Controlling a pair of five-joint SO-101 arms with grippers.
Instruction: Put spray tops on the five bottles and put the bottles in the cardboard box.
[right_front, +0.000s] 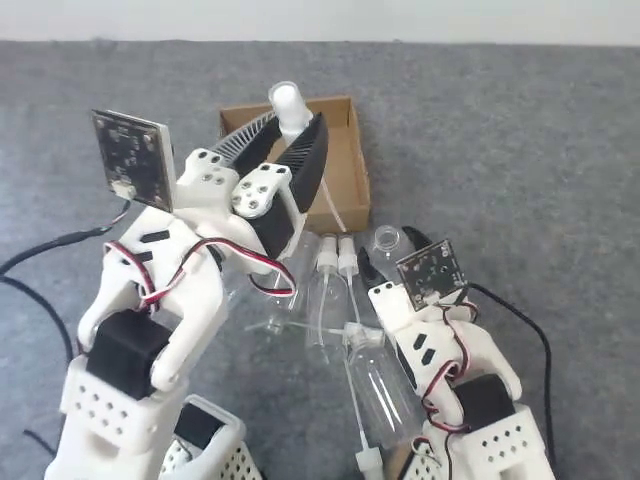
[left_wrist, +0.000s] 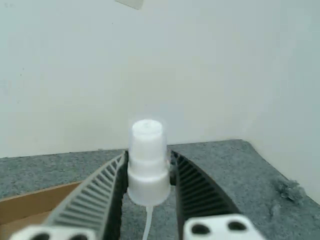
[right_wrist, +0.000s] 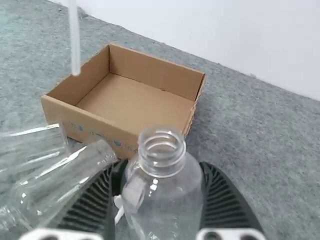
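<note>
Desk (right_front: 520, 150): grey, fuzzy cover. All items sit mid-desk, btw and ahead of the two arms.

Cardboard box (right_front: 345, 170): far side of desk, open top. The right wrist view shows a bare floor inside (right_wrist: 155, 62), so 0 of 5 packed.

Bottles:
- Right end effector (right_front: 390, 250) is closed round a clear bottle (right_wrist: 160, 195), one finger each side of the body. The neck is up and bare, just short of the box's near wall.
- Two lying bottles (right_front: 325, 300) are beside it, w/ loose white tops by them. These look uncapped, est. only.
- Another bottle (right_front: 380, 385) lies nearer the arm bases. Can't tell if its top is on.
- A loose top (right_front: 368, 462) w/ tube lies at the near edge.
- Fifth bottle not confirmed, poss. under the left arm.

Spray top (left_wrist: 148, 165): pinched in the left end effector (right_front: 293, 118), fingers nearly closed on its collar. It is held high over the box, nozzle up, thin dip tube (right_wrist: 75, 35) hanging below.

Status est.: none seen capped yet, and the held pair is up next. The top is apart from the bare neck, so the tube needs threading in first. Packing not begun.
</note>
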